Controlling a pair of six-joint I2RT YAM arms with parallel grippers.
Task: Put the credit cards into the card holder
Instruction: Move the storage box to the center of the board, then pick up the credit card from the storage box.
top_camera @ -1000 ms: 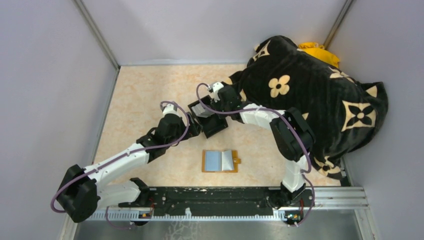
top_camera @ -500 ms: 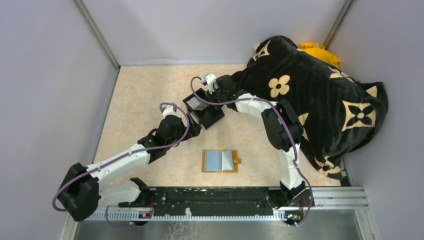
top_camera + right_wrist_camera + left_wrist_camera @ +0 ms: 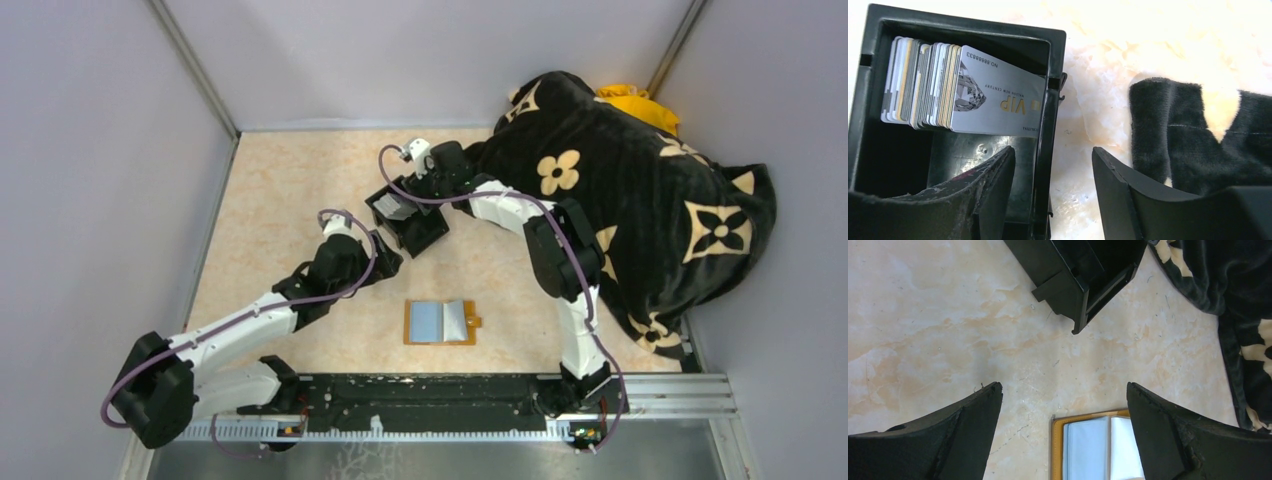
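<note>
my right gripper stands apart, its two fingers straddling the right wall of the black box: one inside, one outside over the table. i cannot tell whether either touches the wall, and it holds nothing. the credit cards stand packed on edge inside the box, a silver vip card in front. my left gripper is spread wide and empty above the table. the card holder lies open nearby, apart from the box.
</note>
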